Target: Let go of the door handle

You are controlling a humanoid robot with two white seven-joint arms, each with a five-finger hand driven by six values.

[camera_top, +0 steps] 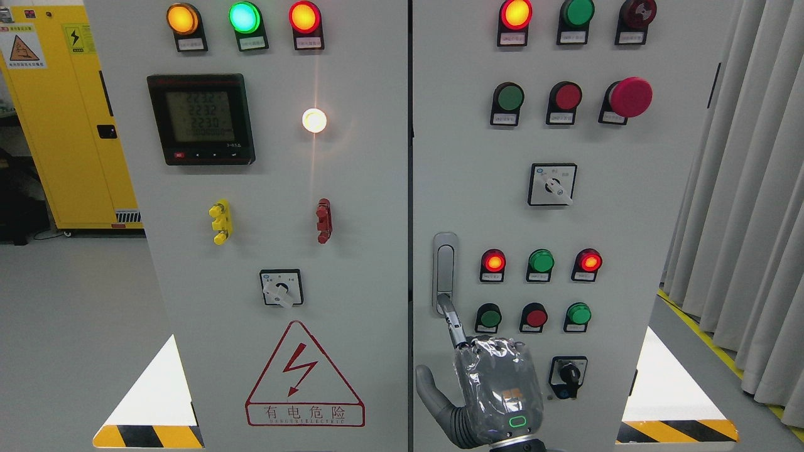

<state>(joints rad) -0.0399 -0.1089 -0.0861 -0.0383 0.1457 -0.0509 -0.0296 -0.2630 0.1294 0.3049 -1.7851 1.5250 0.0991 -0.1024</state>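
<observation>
**Fingertip at the foot of the door handle**

We see one hand (487, 392) rising from the bottom edge, right of the middle, so we take it as the right hand. Its back, wrapped in clear film, faces us. One finger (451, 320) is stretched upward, its tip touching the lower end of the door handle (445, 273); the thumb (429, 386) juts out to the left. The other fingers are hidden behind the palm, so we cannot tell whether the hand is closed, but it wraps nothing.

The door handle is a slim, upright metal piece at the left edge of the right cabinet door (628, 220), just beside the seam between the two doors. Right of it sit two rows of three round lamps and buttons, the nearest a lit red lamp (494, 262). Just right of the hand is a black key switch (569, 375). On the left door (358, 263), a red lightning warning triangle (303, 376) sits low.
</observation>
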